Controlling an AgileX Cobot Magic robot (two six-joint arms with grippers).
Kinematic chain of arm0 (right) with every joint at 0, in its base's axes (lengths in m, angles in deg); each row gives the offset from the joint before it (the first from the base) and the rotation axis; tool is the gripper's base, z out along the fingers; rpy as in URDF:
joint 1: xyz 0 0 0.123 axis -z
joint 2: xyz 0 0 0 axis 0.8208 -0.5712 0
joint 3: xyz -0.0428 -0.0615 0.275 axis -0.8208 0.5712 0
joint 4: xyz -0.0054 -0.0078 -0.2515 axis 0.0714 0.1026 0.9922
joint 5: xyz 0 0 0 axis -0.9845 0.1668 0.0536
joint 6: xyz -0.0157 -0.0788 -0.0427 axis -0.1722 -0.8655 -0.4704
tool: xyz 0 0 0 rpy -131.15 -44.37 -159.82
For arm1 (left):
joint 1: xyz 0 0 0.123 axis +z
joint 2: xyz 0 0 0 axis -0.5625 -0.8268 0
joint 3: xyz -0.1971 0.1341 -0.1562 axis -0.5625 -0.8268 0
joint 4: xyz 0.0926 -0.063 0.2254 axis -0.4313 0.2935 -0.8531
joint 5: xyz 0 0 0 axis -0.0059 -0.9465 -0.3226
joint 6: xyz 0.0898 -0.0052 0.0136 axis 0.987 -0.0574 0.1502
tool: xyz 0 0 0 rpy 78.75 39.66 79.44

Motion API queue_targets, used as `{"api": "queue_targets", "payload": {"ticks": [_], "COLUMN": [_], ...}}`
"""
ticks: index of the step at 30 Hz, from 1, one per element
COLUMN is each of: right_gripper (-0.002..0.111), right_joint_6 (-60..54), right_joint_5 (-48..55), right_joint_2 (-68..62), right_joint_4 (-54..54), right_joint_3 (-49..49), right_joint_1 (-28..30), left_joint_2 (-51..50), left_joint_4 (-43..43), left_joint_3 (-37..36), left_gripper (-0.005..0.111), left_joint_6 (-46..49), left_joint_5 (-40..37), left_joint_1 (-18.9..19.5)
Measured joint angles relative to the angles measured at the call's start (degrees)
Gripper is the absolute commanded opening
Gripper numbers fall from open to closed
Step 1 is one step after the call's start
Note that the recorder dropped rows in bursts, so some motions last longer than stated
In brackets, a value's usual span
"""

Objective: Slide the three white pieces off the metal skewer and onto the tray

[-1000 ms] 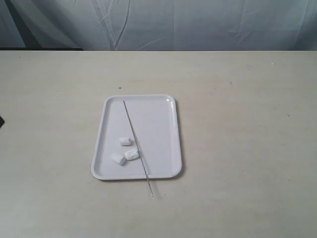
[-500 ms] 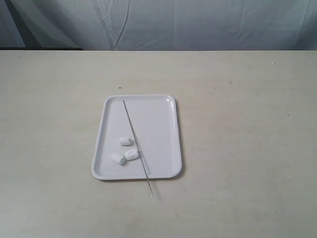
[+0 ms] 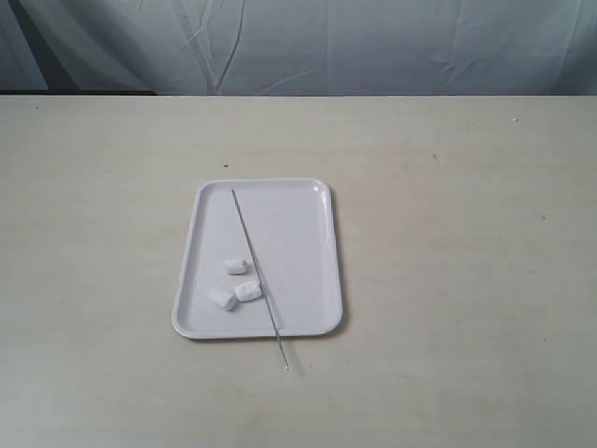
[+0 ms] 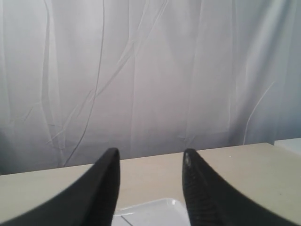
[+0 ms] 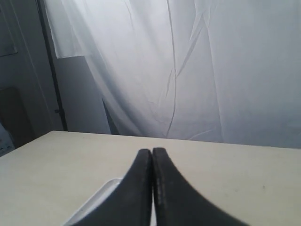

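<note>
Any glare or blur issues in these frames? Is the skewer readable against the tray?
Exterior view: even, soft light, no glare on the tray; the skewer reads as a thin grey line; the white pieces have low contrast. Left wrist view: jaws are dark silhouettes against the bright curtain. Right wrist view: same.

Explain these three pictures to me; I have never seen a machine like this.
This is a two-armed robot. One camera looks down on the table; neither arm shows there. On it sits a white tray, with three white pieces lying loose beside a thin metal skewer, one end of which pokes past the tray's rim. The other two pictures come from cameras on each wrist, looking along the dark fingers. The left end effector is open and the right end effector is shut; both hold nothing.
</note>
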State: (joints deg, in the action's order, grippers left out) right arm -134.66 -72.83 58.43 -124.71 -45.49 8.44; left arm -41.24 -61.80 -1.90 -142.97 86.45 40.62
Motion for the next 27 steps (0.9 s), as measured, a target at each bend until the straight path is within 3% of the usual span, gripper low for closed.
{"api": "queue_targets", "payload": {"ticks": [3, 9, 14, 18, 22, 25, 27], "right_gripper": [0.000, 0.000, 0.000, 0.000, 0.000, 0.000, 0.000], "right_joint_6": [-0.7, -1.1, -1.1, 1.7, 4.6, 10.9, 23.4], "right_joint_5": [-0.4, 1.1, 1.9, 2.2, 2.7, 3.1, 5.4], "right_joint_2": [0.0, 0.0, 0.0, 0.0, 0.0, 0.0, 0.0], "right_joint_4": [1.5, -0.4, -0.5, -0.6, 1.3, 17.2, 33.2], "right_joint_3": [0.0, 0.2, 2.5, 9.4, 10.2, 10.2, 10.2], "right_joint_1": [6.0, 25.6, 34.3, 35.1, 35.1, 35.1, 35.1], "left_joint_2": [0.0, 0.0, 0.0, 0.0, 0.0, 0.0, 0.0], "left_joint_4": [0.0, 1.2, 7.2, 20.2, 42.0, 56.8, 66.3], "left_joint_3": [0.0, 0.0, 0.0, -2.0, -6.9, -10.2, -10.4], "left_gripper": [0.030, 0.003, 0.000, 0.000, 0.000, 0.000, 0.000], "left_joint_6": [0.0, 2.2, 9.5, 21.8, 45.5, 62.1, 72.0], "left_joint_5": [1.2, 0.6, -1.8, -6.6, -8.6, -10.6, -11.4], "left_joint_1": [0.0, 0.0, 0.0, 0.0, 0.0, 0.0, 0.0]}}
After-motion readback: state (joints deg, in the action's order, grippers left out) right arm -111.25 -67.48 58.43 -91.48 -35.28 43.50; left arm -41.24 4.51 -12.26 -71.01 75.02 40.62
